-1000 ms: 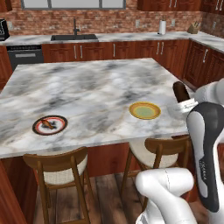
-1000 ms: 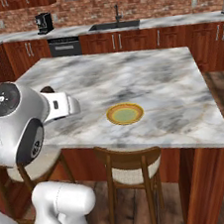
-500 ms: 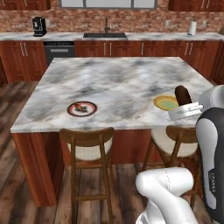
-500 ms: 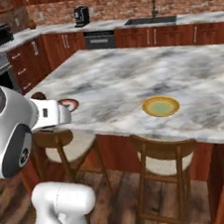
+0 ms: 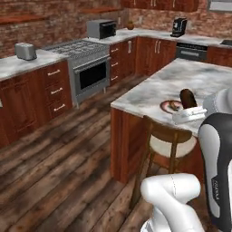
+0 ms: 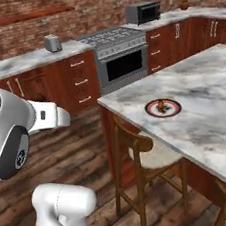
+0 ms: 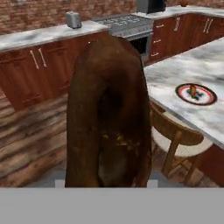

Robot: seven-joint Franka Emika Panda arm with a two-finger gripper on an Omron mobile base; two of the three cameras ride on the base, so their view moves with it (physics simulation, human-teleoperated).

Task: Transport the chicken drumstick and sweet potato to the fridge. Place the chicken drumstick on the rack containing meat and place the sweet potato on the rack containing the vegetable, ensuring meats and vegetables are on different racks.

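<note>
Open wood floor [image 5: 59, 163] ahead; island [image 6: 206, 118] and chair [image 6: 140, 151] crowd the right.

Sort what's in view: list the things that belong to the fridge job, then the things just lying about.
Job:
- sweet potato, held in the claw
- chicken drumstick on the plate, island counter

Lying about:
- toaster
- microwave
- stove
- coffee machine
- stool

arm folded back over the base, gripper [image 5: 189, 108] clamped around the sweet potato [image 7: 107, 113]
</note>
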